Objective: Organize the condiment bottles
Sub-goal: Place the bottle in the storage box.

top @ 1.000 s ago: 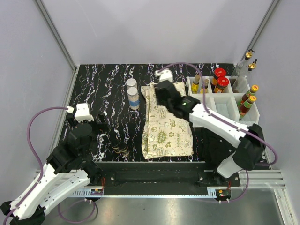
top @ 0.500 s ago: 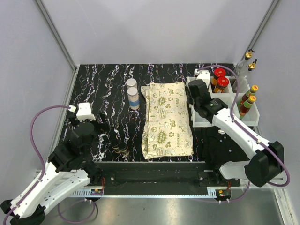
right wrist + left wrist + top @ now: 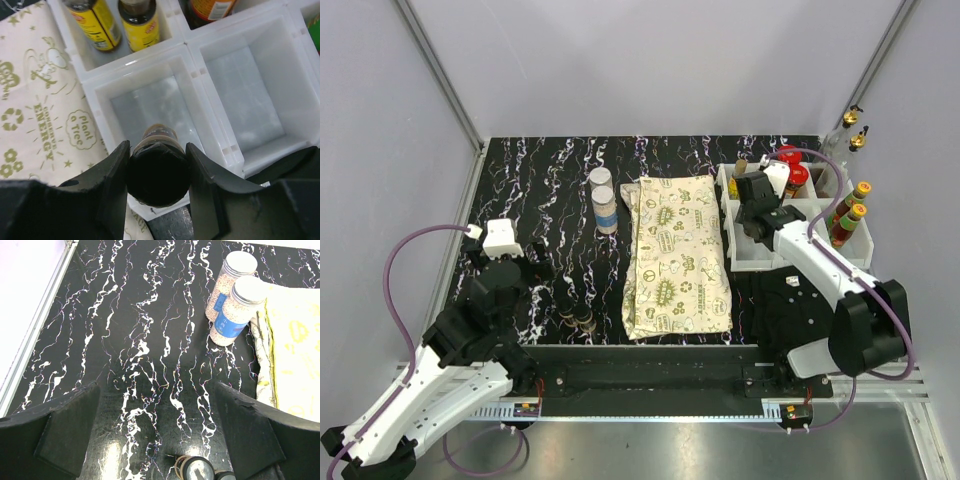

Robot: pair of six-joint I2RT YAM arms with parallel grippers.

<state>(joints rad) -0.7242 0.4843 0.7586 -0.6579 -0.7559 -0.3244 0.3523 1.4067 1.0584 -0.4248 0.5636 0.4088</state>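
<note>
- Now right end effector (image 3: 158, 167) clamps dark bottle (image 3: 158, 181), upright over a bin (image 3: 96, 96) compartment.
- Left end effector (image 3: 157, 407) wide open, empty, above table (image 3: 125, 315).
- Two jars (image 3: 234, 310) stand just left of cloth (image 3: 295, 350).

The cloth (image 3: 678, 255) lay mid-table (image 3: 540, 180), running from the near edge toward the far one. Two jars (image 3: 603, 200) stood just left of its far end, one behind the other, touching. Two small bottles (image 3: 576, 318) stood side by side by the near edge, left of the cloth. The bins (image 3: 750, 262) sat just right of the cloth, toward the far right corner. A bottle (image 3: 159, 136) in the right gripper (image 3: 157, 165) hung over the near left bin. Two bottles (image 3: 117, 22) stood in the bin behind it, and four bottles (image 3: 848, 215) stood along the bins' right side.
</note>
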